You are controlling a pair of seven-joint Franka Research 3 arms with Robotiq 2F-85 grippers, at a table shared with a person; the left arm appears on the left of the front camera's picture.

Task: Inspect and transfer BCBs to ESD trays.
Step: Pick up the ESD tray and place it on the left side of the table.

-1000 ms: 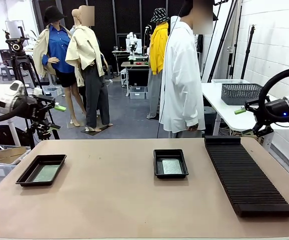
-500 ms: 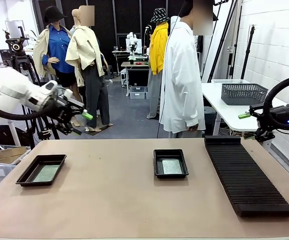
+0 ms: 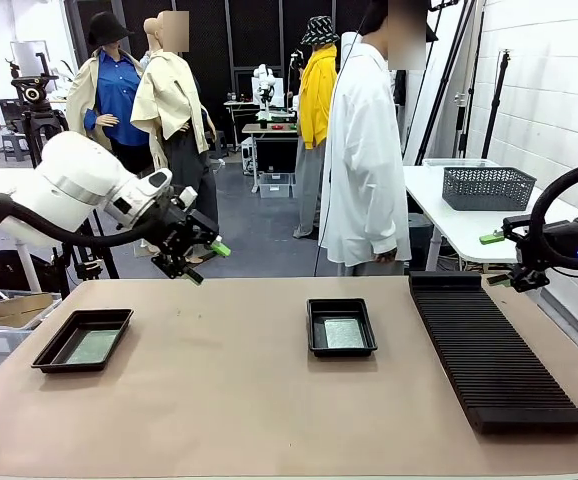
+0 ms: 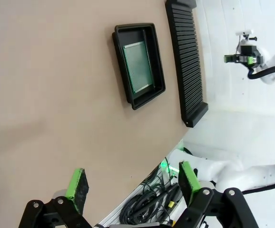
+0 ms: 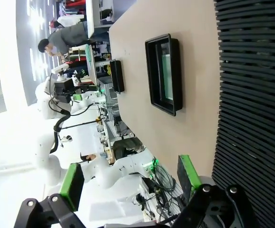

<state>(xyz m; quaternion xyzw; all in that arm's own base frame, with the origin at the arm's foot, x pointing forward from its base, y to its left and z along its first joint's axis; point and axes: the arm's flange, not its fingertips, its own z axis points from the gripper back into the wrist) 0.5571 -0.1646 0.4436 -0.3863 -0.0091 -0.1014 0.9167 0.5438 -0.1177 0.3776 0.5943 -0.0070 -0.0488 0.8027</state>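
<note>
Lying on the tan table [image 3: 229, 400], each shallow black rectangular plastic tray held one thin green circuit board: the middle tray [image 3: 341, 326] just left of the long black ribbed rack [image 3: 494, 348], the other tray [image 3: 83, 339] well left, its board [image 3: 92, 346] dim. Beyond, left gripper [image 3: 205, 260] and right gripper [image 3: 498, 259] hovered unclenched, empty; one of the person's [image 3: 364, 150] hands was visible.
</note>
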